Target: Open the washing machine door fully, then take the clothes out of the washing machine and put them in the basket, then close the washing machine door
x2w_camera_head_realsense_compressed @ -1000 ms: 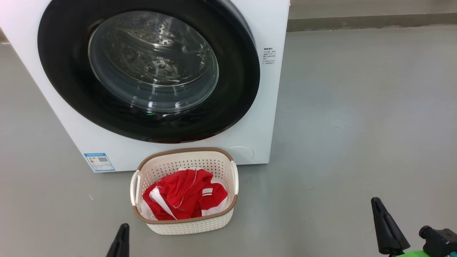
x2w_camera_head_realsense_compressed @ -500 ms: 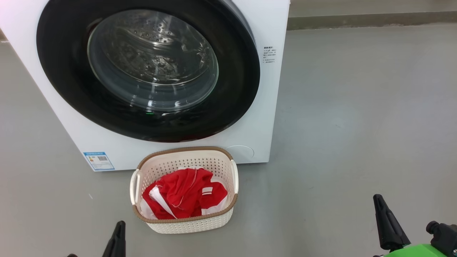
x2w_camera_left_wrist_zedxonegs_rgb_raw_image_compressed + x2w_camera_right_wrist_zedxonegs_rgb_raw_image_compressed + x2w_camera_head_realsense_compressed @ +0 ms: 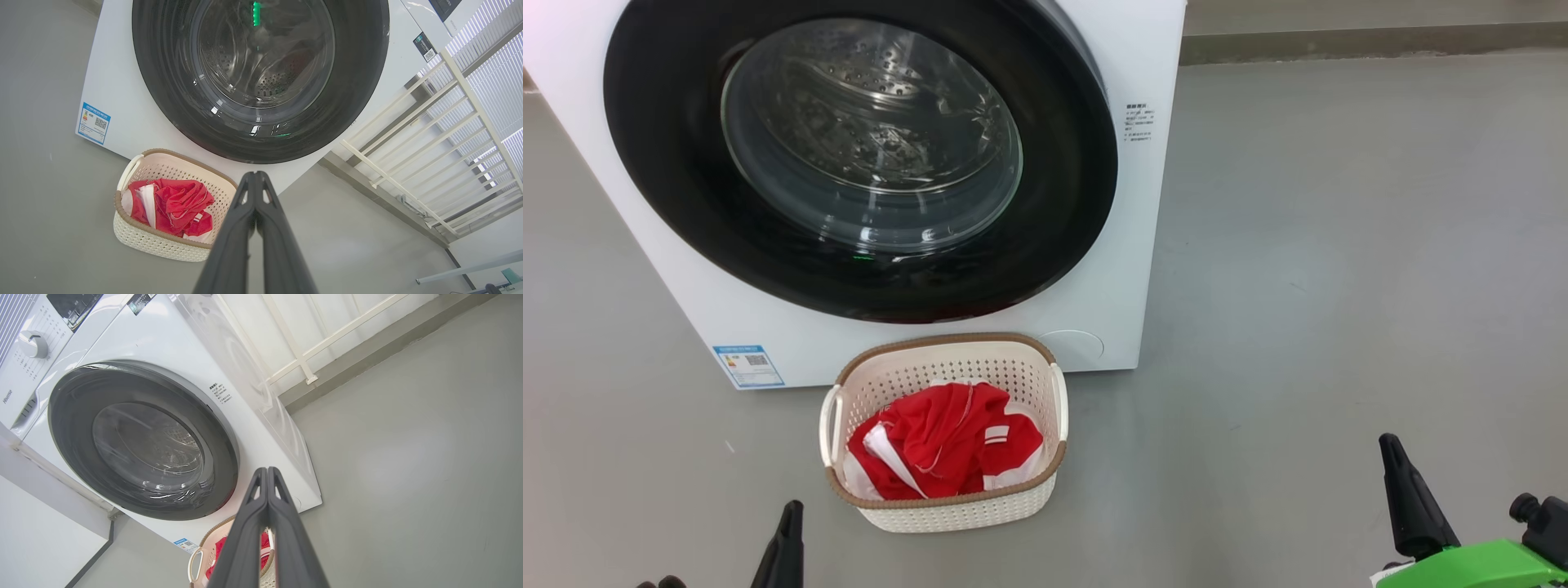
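Observation:
The washing machine [image 3: 1143, 49] stands white and boxy ahead of me. The washing machine door [image 3: 1062, 204], a glossy black ring around clear glass, lies flat against its front, and bare steel drum shows through the glass. On the floor just before it sits the cream basket [image 3: 947, 339] with the red clothes [image 3: 939, 445] heaped inside. My left gripper [image 3: 788, 510] is shut and empty, low and left of the basket. Far to the basket's right, my right gripper [image 3: 1388, 445] is shut and empty too. The left wrist view shows the left gripper [image 3: 255, 174] beside the basket [image 3: 163, 245], fingers pressed together.
Grey floor spreads wide to the machine's right, up to a low kerb [image 3: 1372, 45] at the back. A white railing [image 3: 429, 163] stands beyond the machine's right side. A white wall panel [image 3: 41, 522] flanks the machine's left side.
The head camera has tipped slightly, so the machine and basket sit a little higher. Both shut grippers have crept up the view, and more of the green right forearm shows.

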Controlling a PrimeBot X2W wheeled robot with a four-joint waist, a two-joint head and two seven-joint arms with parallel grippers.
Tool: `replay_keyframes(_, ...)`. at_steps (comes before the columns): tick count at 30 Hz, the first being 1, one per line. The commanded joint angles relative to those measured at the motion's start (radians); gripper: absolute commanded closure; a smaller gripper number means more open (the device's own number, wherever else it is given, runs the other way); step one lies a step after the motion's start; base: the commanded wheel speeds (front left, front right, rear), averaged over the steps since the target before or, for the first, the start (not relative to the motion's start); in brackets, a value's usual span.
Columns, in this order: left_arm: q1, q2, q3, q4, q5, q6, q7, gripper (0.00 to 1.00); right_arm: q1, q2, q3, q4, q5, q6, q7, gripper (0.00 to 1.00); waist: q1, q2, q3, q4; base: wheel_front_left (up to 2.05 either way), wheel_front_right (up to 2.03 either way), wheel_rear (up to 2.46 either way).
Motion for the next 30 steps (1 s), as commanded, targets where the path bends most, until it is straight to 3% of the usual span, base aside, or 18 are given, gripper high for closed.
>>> replay_keyframes(1,-0.05,0.005,0.021,-0.017,-0.036,-0.01,0.01,1.0,-0.056,-0.019,0.009,-0.02,0.037,-0.002,0.006,1.0,-0.0001,0.0,0.001,0.0,0.0,0.0,0.0)
replay_keyframes(30,-0.103,0.008,0.048,0.02,-0.362,-0.015,0.093,1.0,-0.116,-0.028,0.005,0.02,0.369,-0.002,0.087,1.0,-0.0001,0.0,0.011,-0.001,0.0,0.0,0.0)
